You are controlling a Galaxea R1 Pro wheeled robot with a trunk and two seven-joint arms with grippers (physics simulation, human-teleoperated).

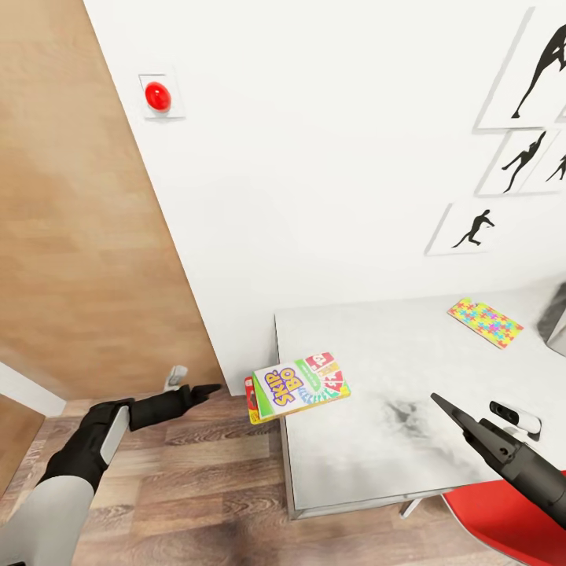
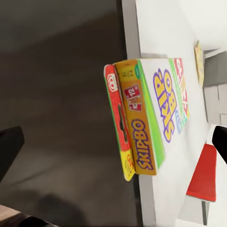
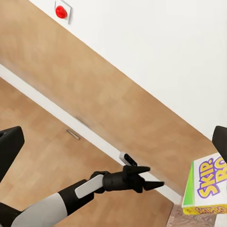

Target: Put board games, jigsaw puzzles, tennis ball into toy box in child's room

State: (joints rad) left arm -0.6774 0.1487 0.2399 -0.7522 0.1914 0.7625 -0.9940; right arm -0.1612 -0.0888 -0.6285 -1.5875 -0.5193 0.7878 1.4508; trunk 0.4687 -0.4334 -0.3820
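Note:
A thick red-yellow-green Skip-Bo board game (image 1: pixel 299 385) lies flat on the middle of the left side of the white table (image 1: pixel 377 464), jutting over the table's left edge. My left gripper (image 1: pixel 206 389) hovers over the floor just left of that box, open and empty. In the left wrist view the box (image 2: pixel 142 127) sits between the spread fingers (image 2: pixel 9 151). My right gripper (image 1: pixel 440 402) hangs open above the table's front right part. One jigsaw puzzle (image 1: pixel 485 322) lies at the back right. Beside it, a grey corner that looks like the toy box (image 1: pixel 556 330) is cut off by the picture's edge.
A red chair (image 1: pixel 503 523) stands under the table's front right. A wooden door (image 1: pixel 79 204) fills the left side, with wood-plank floor (image 1: pixel 196 487) below it. On the white wall are a red button (image 1: pixel 157 96) and black silhouette pictures (image 1: pixel 519 157).

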